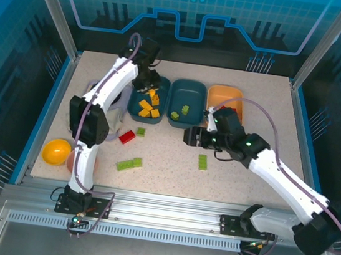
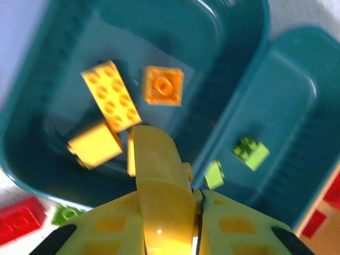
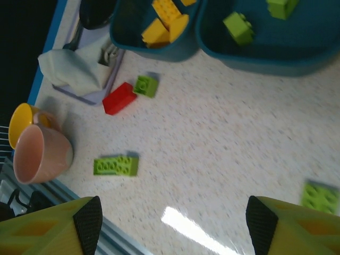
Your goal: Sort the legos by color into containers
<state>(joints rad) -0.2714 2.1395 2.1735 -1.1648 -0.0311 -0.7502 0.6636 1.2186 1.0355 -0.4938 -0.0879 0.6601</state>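
Looking through the left wrist camera, I see the left gripper with its yellow fingers nearly closed and a small gap between them. I cannot tell whether a brick is caught there. It hangs over the left teal tray. Just beyond its tips four yellow-orange legos lie on the tray floor: a long one, a square one past it, a plain block nearer the fingers, and one partly hidden.

Beside the gripper, across the shared rims, the middle teal tray holds two green legos. Further that way, a corner of the orange tray shows red pieces inside.

From above, the right gripper sits well above the table, just in front of the middle tray. Its fingers are spread wide with nothing between them.

Ahead of it, a red brick lies just beside a small green brick, both near the left tray's wall. A long green brick lies closer to the gripper on the same side. Another green brick lies close to the opposite finger.

Past the long brick, a pink bowl sits at the table edge with a yellow cup touching it. A crumpled white cloth lies beyond the red brick.
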